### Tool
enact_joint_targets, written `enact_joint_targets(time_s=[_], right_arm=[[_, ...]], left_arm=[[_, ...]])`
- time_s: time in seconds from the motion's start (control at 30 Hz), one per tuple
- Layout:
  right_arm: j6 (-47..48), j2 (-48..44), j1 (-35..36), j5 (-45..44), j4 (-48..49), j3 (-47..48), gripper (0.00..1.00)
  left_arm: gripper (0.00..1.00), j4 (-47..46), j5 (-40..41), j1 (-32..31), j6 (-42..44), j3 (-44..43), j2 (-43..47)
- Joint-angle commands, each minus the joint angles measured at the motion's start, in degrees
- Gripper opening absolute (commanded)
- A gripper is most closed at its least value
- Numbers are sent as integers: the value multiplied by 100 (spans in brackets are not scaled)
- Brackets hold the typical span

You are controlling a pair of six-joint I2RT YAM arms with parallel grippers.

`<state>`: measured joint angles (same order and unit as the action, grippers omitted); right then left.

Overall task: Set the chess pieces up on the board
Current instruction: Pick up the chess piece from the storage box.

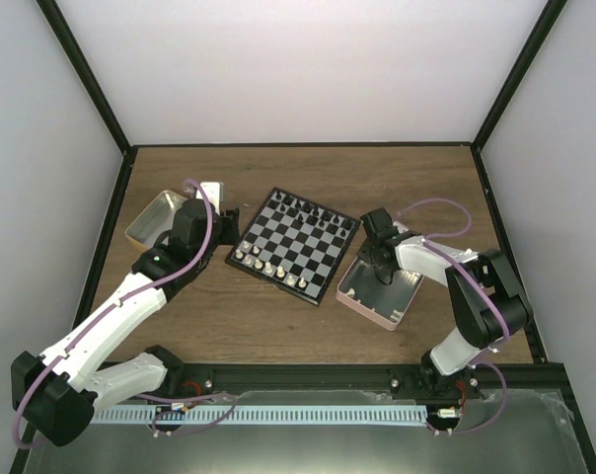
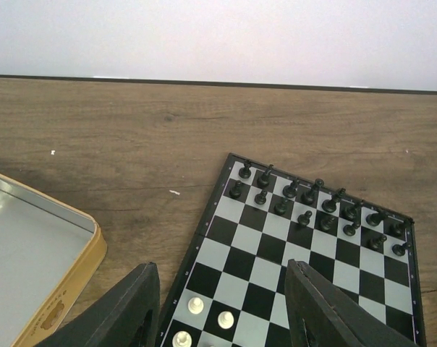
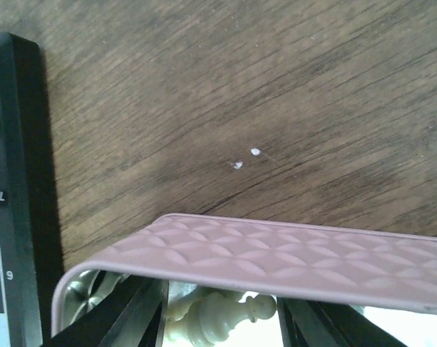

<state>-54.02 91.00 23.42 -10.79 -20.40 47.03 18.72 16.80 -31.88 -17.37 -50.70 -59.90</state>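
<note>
Jaws of the left gripper (image 2: 222,289) stand partly open at the bottom edge of the left wrist view and hold nothing. Under the gap lies the near corner of the board (image 2: 240,264), where three cream pieces (image 2: 226,319) stand on their squares.

Jaws of the right gripper (image 3: 220,322) are also apart, at the bottom of the right wrist view, and are lowered inside the pink tray (image 3: 276,253). Loose cream figures (image 3: 218,312) lie on their sides in the gap between the fingers. Whether the fingers pinch one cannot be told, because the tray's quilted wall hides the tips.

From the top, the board sits at the centre of the frame, turned at a slant on the wooden table (image 1: 308,173). The pink tray is at the board's lower right, just beside its black rim. A yellow-sided tin (image 2: 66,300) lies at the left of the frame, apart from the board, with the left gripper between the two.

A line of cream pieces runs along the board's lower-left edge in the top view, with two more in front of it at the left end. The middle ranks are bare checks.

Farther back, black pieces (image 2: 305,217) stand upright in two rows along the board's upper-right edge. Two pale specks (image 3: 255,152) mark the wood beyond the tray in the right wrist view. Behind the board, bare table runs to a white back wall (image 1: 298,69).
</note>
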Motion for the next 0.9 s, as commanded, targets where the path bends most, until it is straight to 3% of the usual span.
enact_joint_targets(time_s=[0.0, 0.27, 0.6, 0.87], right_arm=[[248, 29, -39, -72, -233, 128, 42], [849, -81, -39, 340, -359, -3, 29], [1395, -57, -39, 168, -486, 184, 21], [1468, -16, -31, 337, -779, 298, 34]], left_arm=[[49, -136, -15, 25, 25, 69, 56], [49, -143, -27, 24, 23, 67, 66], [49, -133, -54, 24, 14, 73, 92], [50, -141, -64, 24, 16, 89, 110]])
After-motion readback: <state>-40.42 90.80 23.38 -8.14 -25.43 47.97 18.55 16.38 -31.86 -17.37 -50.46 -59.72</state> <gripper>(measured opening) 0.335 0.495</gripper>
